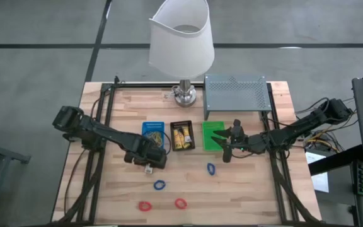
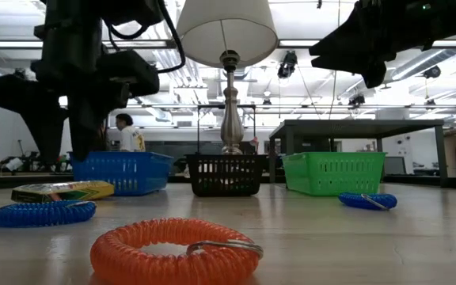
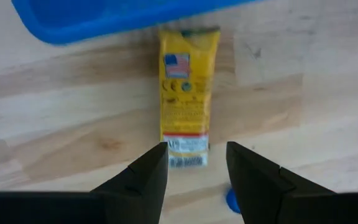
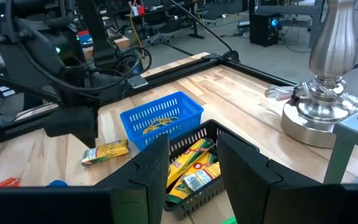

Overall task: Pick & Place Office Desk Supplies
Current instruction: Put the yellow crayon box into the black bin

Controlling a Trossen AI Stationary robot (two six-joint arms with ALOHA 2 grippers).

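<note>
A yellow packet (image 3: 188, 93) lies flat on the wooden table just in front of the blue tray (image 3: 104, 15). My left gripper (image 3: 196, 155) points down over the packet's end farthest from the tray. It is open, with one finger on either side of that end, and I see no touch. In the high view the left gripper (image 1: 147, 161) covers the packet. My right gripper (image 1: 222, 144) hangs open and holds nothing above the green tray (image 1: 214, 135). Two blue rings (image 1: 211, 168) (image 1: 160, 185) and two red rings (image 1: 145, 205) (image 1: 180, 203) lie on the near part of the table.
The black tray (image 4: 194, 168) between the blue and green ones holds several yellow packets. The blue tray (image 4: 160, 118) holds tan rubber bands. A lamp (image 1: 183, 94) and a grey perforated shelf (image 1: 235, 94) stand at the far edge. A person shows in the room behind.
</note>
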